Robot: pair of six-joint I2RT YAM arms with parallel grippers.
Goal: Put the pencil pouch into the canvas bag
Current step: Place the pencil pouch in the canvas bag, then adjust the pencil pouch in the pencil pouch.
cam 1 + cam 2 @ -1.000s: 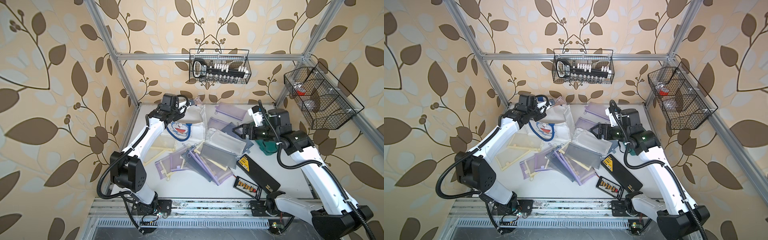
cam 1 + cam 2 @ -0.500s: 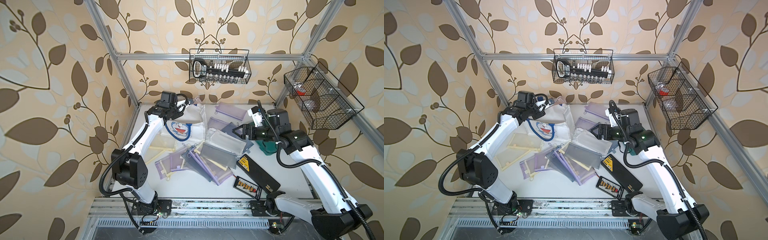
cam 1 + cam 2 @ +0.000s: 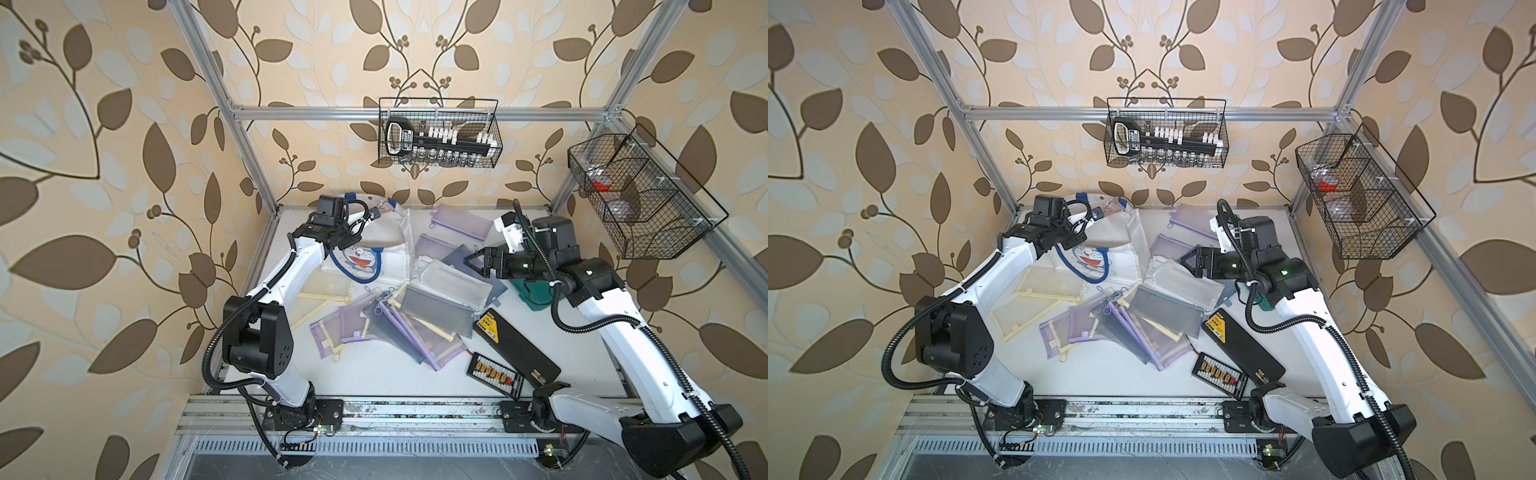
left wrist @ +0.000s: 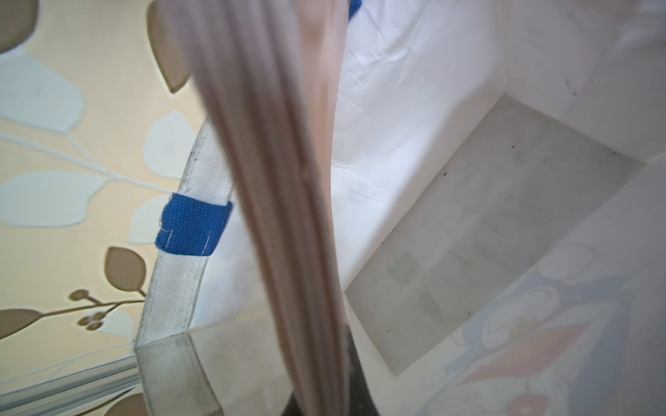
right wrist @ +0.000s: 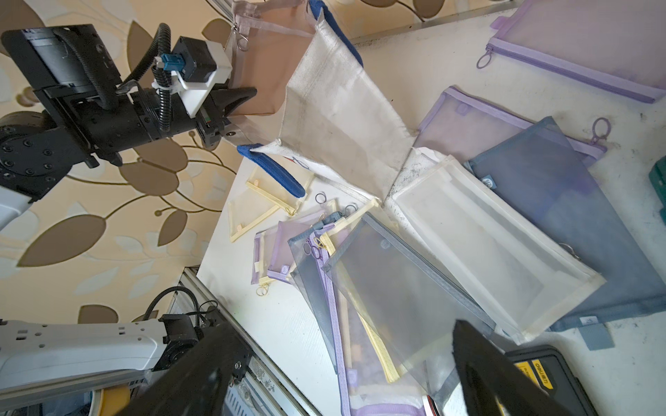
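While left gripper (image 5: 232, 117) pinches it, pink pencil pouch (image 5: 263, 72) hangs over canvas bag (image 5: 335, 119) for dropping.
Right gripper (image 3: 471, 264) spread, clear.

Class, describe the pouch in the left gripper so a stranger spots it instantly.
Find the white canvas bag by the back wall. At its open mouth hangs the pouch, pinched by the left gripper. It alone is pink and held aloft.

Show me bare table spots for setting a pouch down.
Bare: the table strip between the pouch pile and front rail, and the patch between the black case and right arm. Crowded: the middle, from the canvas bag to the pile.
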